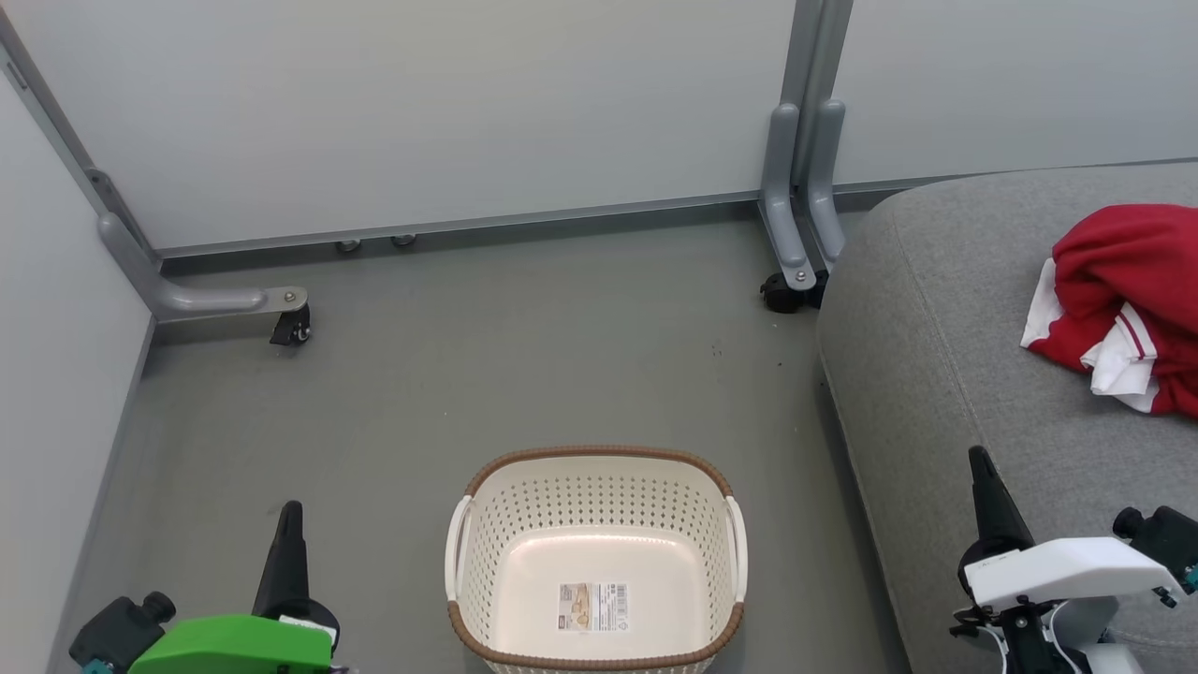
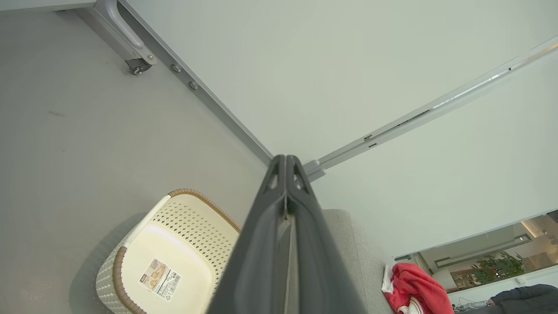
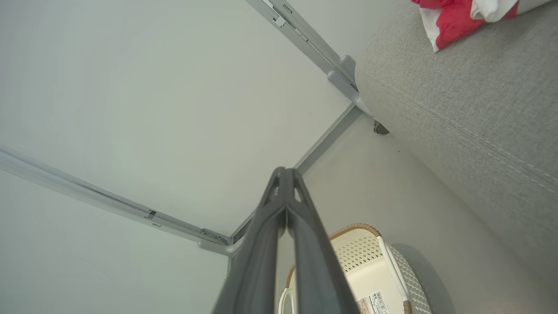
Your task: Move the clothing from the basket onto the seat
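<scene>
Head view: the clothing, possibly two garments (cropped at the edge), is heaped on the seat; the basket is set on the floor alongside. Left wrist view: the left gripper is shown with fingers pressed together. Right wrist view: the right gripper is likewise closed.

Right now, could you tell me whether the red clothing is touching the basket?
Apart: the head view shows the clothing lying on the seat, with floor between the seat and the basket.
</scene>
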### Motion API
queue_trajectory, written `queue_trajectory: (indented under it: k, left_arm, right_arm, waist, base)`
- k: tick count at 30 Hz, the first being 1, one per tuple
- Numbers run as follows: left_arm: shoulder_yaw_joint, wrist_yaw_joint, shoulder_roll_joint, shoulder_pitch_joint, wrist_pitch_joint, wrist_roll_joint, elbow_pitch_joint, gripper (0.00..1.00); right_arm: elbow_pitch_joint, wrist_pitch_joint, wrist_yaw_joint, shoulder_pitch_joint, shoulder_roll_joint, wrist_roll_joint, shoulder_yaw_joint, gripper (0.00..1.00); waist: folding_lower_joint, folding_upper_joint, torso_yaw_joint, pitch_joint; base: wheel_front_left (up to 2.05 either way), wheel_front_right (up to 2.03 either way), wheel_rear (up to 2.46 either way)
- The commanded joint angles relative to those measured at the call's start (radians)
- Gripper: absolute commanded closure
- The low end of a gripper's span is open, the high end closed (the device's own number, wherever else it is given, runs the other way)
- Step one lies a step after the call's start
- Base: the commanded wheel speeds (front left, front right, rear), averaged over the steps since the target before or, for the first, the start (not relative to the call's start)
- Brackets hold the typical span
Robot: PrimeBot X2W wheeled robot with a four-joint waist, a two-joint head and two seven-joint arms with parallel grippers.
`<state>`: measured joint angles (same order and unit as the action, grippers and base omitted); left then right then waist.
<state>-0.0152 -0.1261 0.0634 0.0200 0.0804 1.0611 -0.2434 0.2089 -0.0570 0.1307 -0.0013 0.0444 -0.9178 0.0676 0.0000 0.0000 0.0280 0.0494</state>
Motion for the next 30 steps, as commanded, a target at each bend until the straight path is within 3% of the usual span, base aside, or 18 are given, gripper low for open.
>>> queue_trajectory:
  k: [1, 30]
  left_arm:
    - [0.007, -0.003, 0.009, -0.034, -0.005, 0.028, 0.01, 1.0]
    - [0.052, -0.005, 0.009, -0.082, -0.084, 0.285, 0.006, 1.0]
  right_arm:
    - [-0.007, 0.008, 0.0, -0.027, 0.006, -0.033, 0.005, 1.0]
    - [0.013, 0.085, 0.0, -0.069, 0.007, -0.344, 0.026, 1.0]
  waist:
    - [0.0, 0.0, -0.001, -0.001]
    - [0.0, 0.0, -0.011, -0.021]
  base:
    - [0.0, 0.0, 0.0]
    - [0.0, 0.0, 0.0]
